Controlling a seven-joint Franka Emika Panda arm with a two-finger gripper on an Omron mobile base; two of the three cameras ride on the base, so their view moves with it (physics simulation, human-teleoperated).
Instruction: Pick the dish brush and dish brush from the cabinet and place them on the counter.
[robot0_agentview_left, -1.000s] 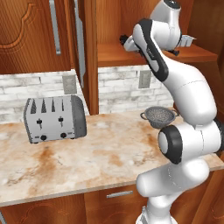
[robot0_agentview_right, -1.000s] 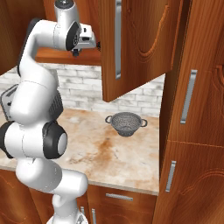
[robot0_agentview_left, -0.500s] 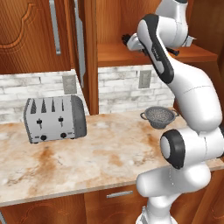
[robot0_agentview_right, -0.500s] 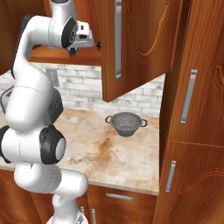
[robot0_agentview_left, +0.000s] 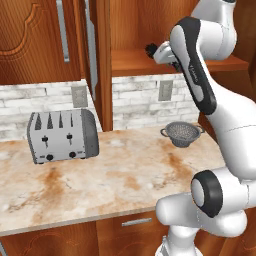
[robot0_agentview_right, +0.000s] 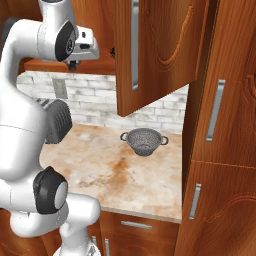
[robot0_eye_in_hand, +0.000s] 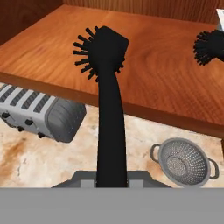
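At the front edge of the cabinet (robot0_agentview_left: 125, 30) shelf (robot0_eye_in_hand: 166, 65), your pincer (robot0_eye_in_hand: 111, 181) is clamped on the handle of one dish brush (robot0_eye_in_hand: 109, 109). In the hand view that brush runs straight away from the pincer, its bristly head out over the wooden shelf, bristles pointing to the left of that view. You cannot tell from these views whether the head touches the board. The second dish brush (robot0_eye_in_hand: 210, 46) lies farther along the shelf, at the right edge of the hand view, well apart from the first.

In the left base view you see the arm reaching up to the open cabinet, with the pincer (robot0_agentview_left: 152, 50) at shelf level and a bit of black bristle showing there. Below the shelf lies the marbled counter (robot0_agentview_left: 125, 185). On it the toaster (robot0_agentview_left: 62, 135) stands to the left near the brick wall, and the mesh colander (robot0_agentview_left: 182, 134) sits to the right, well apart from the toaster.
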